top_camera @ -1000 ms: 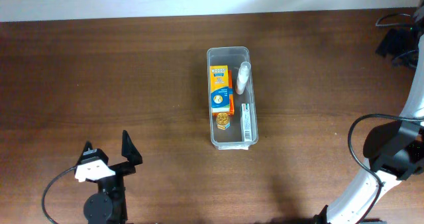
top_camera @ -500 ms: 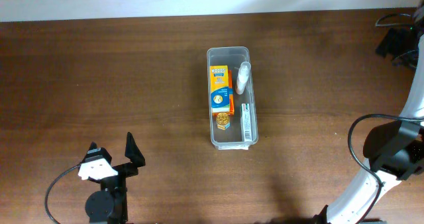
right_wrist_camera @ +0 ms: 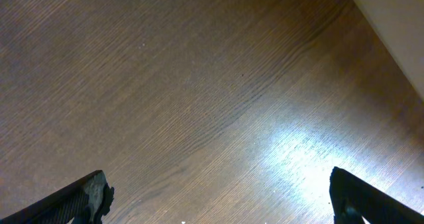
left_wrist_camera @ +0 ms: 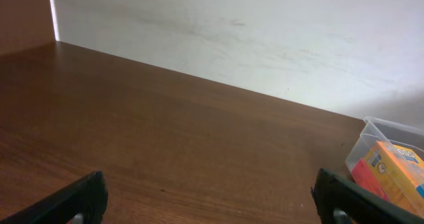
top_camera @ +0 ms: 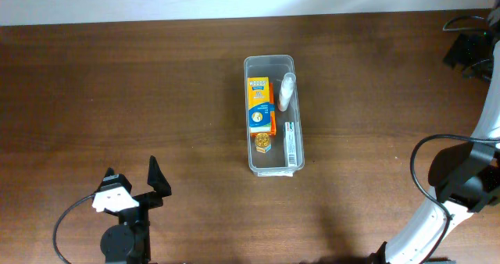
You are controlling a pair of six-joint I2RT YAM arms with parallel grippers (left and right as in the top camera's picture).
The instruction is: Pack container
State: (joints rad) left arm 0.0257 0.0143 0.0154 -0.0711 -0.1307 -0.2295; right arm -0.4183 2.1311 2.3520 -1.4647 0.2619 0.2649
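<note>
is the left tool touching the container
Apart. The overhead view shows a wide stretch of bare table between the open left tool and the container.

I can't read a single word or number from here. In the overhead view, at the centre of the frame, the yellow-orange box (top_camera: 258, 96) lying in the container (top_camera: 269, 58) carries a blue round badge and a few lines of print, all too small to make out. Just below it, a gold round seal (top_camera: 263, 141) shows a pattern I can't decipher. The white strip (top_camera: 291, 145) along the container's right side has fine dark marks, equally illegible. In the left wrist view, at the lower right corner, the box (left_wrist_camera: 399, 169) shows a blurred blue mark.
</note>
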